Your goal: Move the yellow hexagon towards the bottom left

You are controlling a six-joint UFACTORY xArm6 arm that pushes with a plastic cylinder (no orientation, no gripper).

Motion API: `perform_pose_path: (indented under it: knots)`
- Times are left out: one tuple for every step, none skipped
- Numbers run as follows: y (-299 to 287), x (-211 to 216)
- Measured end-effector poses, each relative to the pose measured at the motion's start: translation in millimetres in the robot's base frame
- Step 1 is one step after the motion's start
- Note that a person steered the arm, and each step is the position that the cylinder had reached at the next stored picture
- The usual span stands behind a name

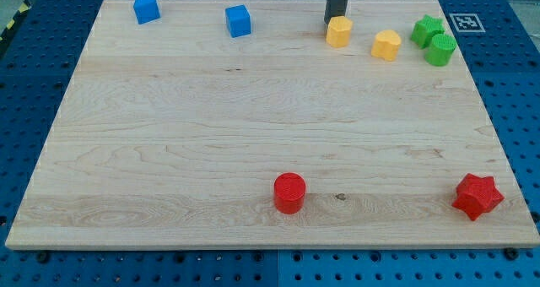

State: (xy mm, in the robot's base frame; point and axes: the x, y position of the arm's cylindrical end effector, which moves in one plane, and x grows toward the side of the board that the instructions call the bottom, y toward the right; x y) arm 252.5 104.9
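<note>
- The red cylinder (288, 192) and red star (477, 196) lie nearest, along the counter's (169, 152) bottom edge.
- The yellow hexagon (338, 31) sits near the view's top, right of centre.
- My tip (331, 22) touches its upper left edge.
- No pincer is fitted, so its state cannot be told.

Pale wooden counter (211, 135) with fine horizontal grain and a smooth, matt finish. It rests on a blue perforated metal base (25, 84). The yellow hexagon (338, 31) at twelve o'clock looks like matt plastic with faint ridges, as does the red cylinder (289, 192) at six o'clock.
</note>
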Motion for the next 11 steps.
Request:
perform_pose_path:
  knots:
    - [24.2, -1.3]
    - [38.7, 11.0]
    - [23.8, 12.4]
    - [-1.9, 18.7]
    - [-17.3, 49.3]
    - [-37.1, 78.7]
    - [-64.5, 101.3]
    - [-90.9, 127.7]
    - [-119.0, 160.1]
    - [-144.3, 183.4]
    - [-174.3, 198.3]
